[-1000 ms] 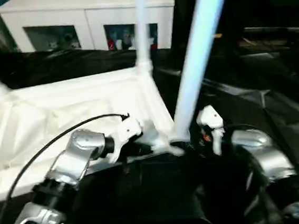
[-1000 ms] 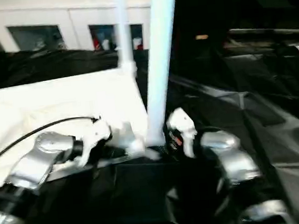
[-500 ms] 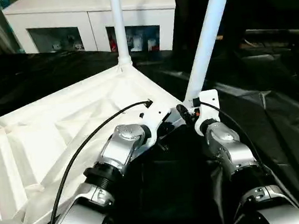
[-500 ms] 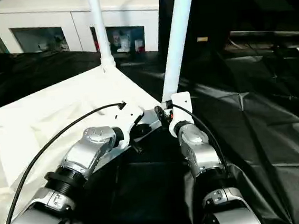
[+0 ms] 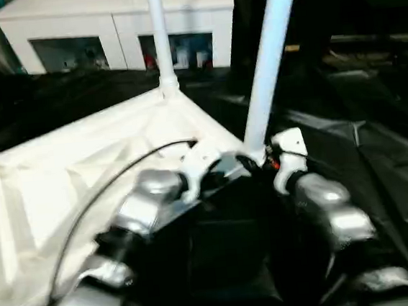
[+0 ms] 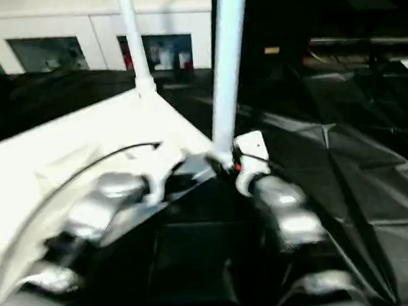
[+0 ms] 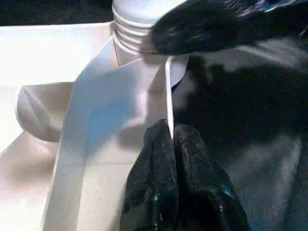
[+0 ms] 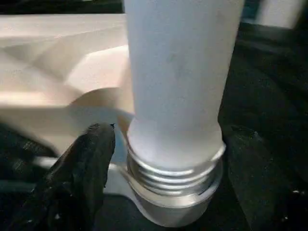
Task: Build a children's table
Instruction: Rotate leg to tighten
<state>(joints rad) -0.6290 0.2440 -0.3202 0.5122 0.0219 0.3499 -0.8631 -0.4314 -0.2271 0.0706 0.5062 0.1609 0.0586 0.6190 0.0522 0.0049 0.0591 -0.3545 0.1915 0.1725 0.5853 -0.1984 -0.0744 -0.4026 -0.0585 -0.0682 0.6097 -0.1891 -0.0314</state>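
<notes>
The white tabletop (image 5: pixel 83 172) lies upside down on black sheeting, ribbed underside up. A white leg (image 5: pixel 267 60) stands in the near corner socket and a second leg (image 5: pixel 158 34) stands in the far corner. My left gripper (image 7: pixel 169 137) is shut on the tabletop's thin rim, right beside the near socket. My right gripper (image 8: pixel 171 159) hugs the threaded base of the near leg (image 8: pixel 178 86), with one black finger (image 8: pixel 82 178) on each side of the base. In the head view both grippers meet at that corner, the left gripper (image 5: pixel 227 167) next to the right gripper (image 5: pixel 262 154).
A white glass-door cabinet (image 5: pixel 113 39) stands behind the table. Crumpled black sheeting (image 5: pixel 380 179) covers the surface to the right and in front. A black cable (image 5: pixel 140 163) runs along my left forearm.
The tabletop has shifted and turned. Both grippers stay at the same near corner, the left on the rim and the right at the leg's base.
</notes>
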